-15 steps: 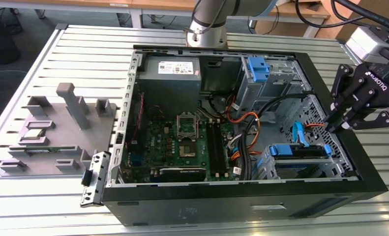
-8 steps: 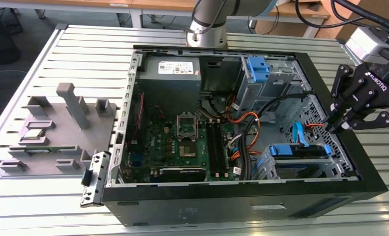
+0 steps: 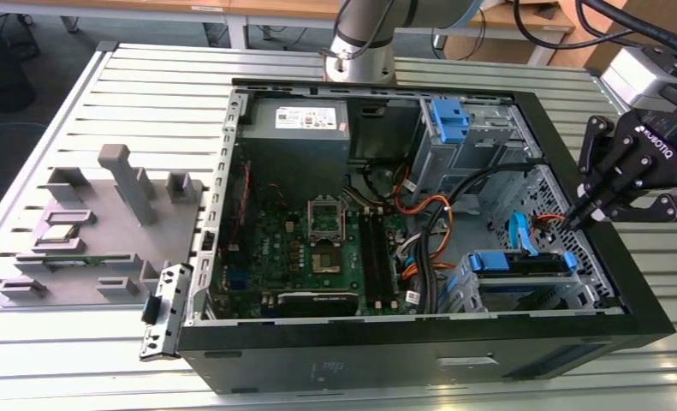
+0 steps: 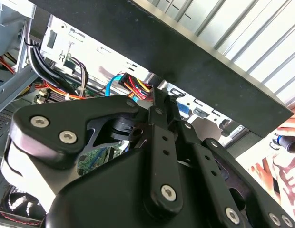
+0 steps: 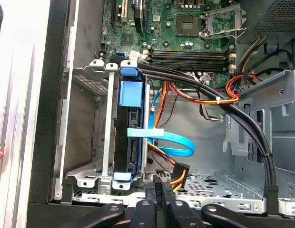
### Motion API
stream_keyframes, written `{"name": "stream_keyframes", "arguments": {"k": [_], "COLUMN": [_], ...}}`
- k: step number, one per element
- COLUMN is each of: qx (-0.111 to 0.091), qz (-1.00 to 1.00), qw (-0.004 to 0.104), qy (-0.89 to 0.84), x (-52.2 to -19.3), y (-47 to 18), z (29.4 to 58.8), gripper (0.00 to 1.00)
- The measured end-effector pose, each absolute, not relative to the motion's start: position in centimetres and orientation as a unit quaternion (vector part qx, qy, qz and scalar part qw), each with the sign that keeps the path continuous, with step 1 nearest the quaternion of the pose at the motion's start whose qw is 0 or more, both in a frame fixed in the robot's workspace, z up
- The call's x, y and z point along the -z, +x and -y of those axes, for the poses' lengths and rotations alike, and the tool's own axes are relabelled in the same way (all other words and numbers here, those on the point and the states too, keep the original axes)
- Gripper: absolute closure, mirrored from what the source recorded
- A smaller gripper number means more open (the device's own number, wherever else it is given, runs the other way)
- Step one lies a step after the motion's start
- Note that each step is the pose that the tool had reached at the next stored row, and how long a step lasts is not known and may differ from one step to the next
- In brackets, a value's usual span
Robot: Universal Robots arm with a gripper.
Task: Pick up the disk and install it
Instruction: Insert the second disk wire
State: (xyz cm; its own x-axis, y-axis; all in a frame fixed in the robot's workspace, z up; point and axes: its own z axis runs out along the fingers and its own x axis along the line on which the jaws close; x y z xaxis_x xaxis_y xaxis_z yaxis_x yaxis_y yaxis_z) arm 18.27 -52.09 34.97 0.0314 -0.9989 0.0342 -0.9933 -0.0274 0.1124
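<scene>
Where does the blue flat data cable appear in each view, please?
Exterior view: the blue data cable lies just to the exterior view's left of the gripper.
Second wrist view: it curves just beyond the gripper, beside red-and-yellow wires.
First wrist view: it loops out from the drive cage, beyond the gripper.
Shared landmark: the gripper.

You get even, bright room light; glare washes out the slatted surface (image 5: 14, 95) in the first wrist view, and the case interior (image 3: 315, 163) sits in shadow.
</scene>
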Motion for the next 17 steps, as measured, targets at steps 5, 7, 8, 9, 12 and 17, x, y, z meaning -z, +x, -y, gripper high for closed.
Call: {"name": "stream_keyframes", "arguments": {"k": [5,7,8,9,12,17], "qx": [0.027,0.027,0.027,0.027,0.025,0.021], "qz": [0.695,0.695,0.695,0.695,0.696,0.696], "qw": [0.052,0.052,0.052,0.052,0.050,0.047], "qy": [0.716,0.716,0.716,0.716,0.716,0.716], "x": [-35.4,-35.8,-35.8,-35.8,-35.8,-35.5], "y": [18.3,18.3,18.3,18.2,17.7,16.6], "z": [52.1,52.1,52.1,52.1,52.1,52.4], "gripper": [0.83,0.83,0.83,0.83,0.83,0.83]}}
